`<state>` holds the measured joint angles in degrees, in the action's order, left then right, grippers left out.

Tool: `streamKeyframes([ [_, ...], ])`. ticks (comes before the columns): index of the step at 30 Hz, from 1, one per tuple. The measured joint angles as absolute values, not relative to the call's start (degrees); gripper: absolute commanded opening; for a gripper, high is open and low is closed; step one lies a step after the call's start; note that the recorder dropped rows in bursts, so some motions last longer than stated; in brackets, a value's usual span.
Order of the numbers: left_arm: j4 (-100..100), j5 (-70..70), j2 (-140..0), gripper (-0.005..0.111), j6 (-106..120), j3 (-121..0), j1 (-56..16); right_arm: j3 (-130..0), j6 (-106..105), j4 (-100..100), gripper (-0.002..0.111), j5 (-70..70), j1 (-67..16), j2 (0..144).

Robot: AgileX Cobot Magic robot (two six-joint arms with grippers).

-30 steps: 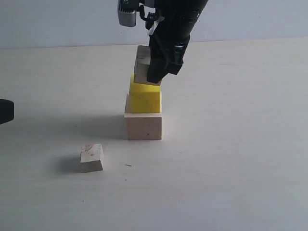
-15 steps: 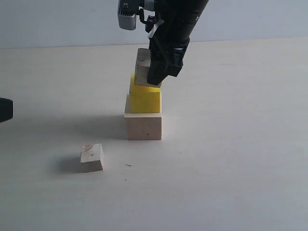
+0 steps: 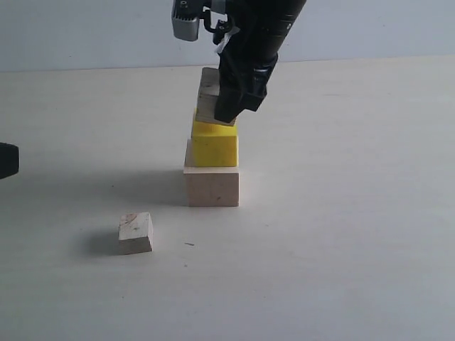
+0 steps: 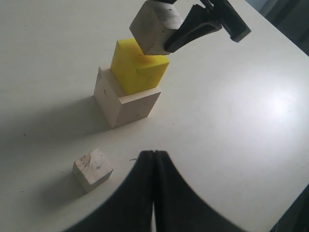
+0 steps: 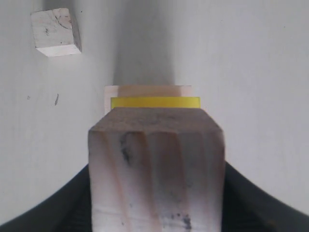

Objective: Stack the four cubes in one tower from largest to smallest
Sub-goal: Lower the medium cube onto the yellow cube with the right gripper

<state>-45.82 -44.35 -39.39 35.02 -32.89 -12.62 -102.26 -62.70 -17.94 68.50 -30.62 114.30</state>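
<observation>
The pale wood cube (image 3: 212, 186) stands on the table with the yellow cube (image 3: 215, 145) on top of it. My right gripper (image 3: 231, 106) is shut on the greyish grainy cube (image 3: 209, 96) and holds it tilted, its lower edge at the yellow cube's top. In the right wrist view that cube (image 5: 157, 166) fills the jaws, with the yellow cube (image 5: 154, 102) just beyond. The smallest bare wood cube (image 3: 135, 233) lies alone at the front left. My left gripper (image 4: 153, 157) is shut and empty, hovering near the small cube (image 4: 92, 169).
The table (image 3: 341, 234) is a plain light surface with a pale wall behind. The tip of the left arm (image 3: 7, 162) shows at the left edge of the exterior view.
The right gripper has held almost still with the greyish cube, which stays tilted over the yellow cube. The left arm's tip has stayed in place.
</observation>
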Motion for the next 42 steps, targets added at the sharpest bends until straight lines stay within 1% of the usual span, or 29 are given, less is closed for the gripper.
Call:
streamKeyframes([
  [11,-45.7,-44.2,-39.4,0.0,35.0,-32.9,-12.6,-102.3,-61.6,-17.9,0.0,66.9,-30.6,114.3],
  [16,-45.7,-43.4,-39.4,0.0,35.0,-32.9,-12.6,-102.3,-57.8,-17.9,0.0,65.4,-30.6,114.3],
  [20,-45.7,-42.4,-39.4,0.0,35.0,-32.9,-12.6,-105.5,-54.4,-17.9,0.0,65.7,-32.0,114.3],
  [23,-45.7,-42.2,-39.4,0.0,35.0,-32.9,-12.6,-106.6,-53.3,-14.3,0.0,67.2,-34.5,114.3],
  [26,-45.7,-43.0,-39.4,0.0,35.0,-32.9,-12.6,-106.6,-52.3,-10.7,0.0,69.7,-33.9,114.3],
  [42,-45.7,-43.9,-39.4,0.0,35.1,-32.9,-12.6,-106.6,-56.1,-11.2,0.0,70.0,-33.3,116.7],
])
